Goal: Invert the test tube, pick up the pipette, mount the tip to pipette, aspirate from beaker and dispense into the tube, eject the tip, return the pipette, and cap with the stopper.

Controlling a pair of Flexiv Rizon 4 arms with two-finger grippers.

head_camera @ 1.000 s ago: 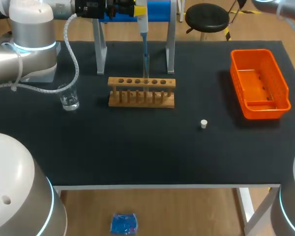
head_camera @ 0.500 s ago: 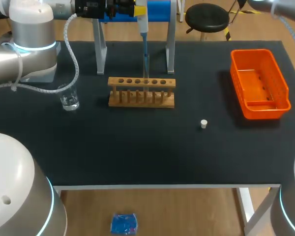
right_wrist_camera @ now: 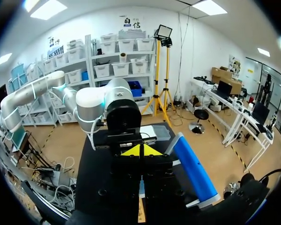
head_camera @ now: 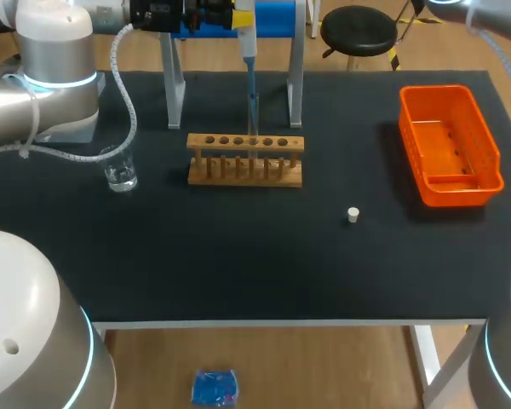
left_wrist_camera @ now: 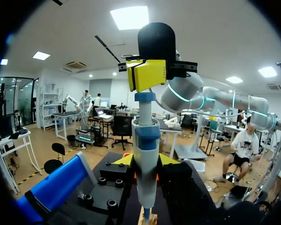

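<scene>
My left gripper (head_camera: 238,17) is shut on the white and blue pipette (head_camera: 249,51) and holds it upright at the back of the table. The pipette's tip (head_camera: 253,115) points down at the row of holes in the wooden tube rack (head_camera: 245,159). In the left wrist view the pipette (left_wrist_camera: 146,140) stands between my left gripper's (left_wrist_camera: 146,161) fingers. My right gripper (left_wrist_camera: 147,75), shut, sits just above the pipette's top. In the right wrist view my right gripper (right_wrist_camera: 140,151) is shut with nothing in it, and the pipette's shaft (right_wrist_camera: 141,186) shows below it. A glass beaker (head_camera: 119,170) stands to the left and a small white stopper (head_camera: 353,215) to the right.
The pipette stand (head_camera: 295,85) with its blue bar (head_camera: 272,15) straddles the back, right behind the rack. An orange bin (head_camera: 449,145) sits at the right edge. My right arm (head_camera: 494,17) enters at the top right corner.
Nothing on the table has moved. The piece of my right arm at the top right corner has shifted slightly.
</scene>
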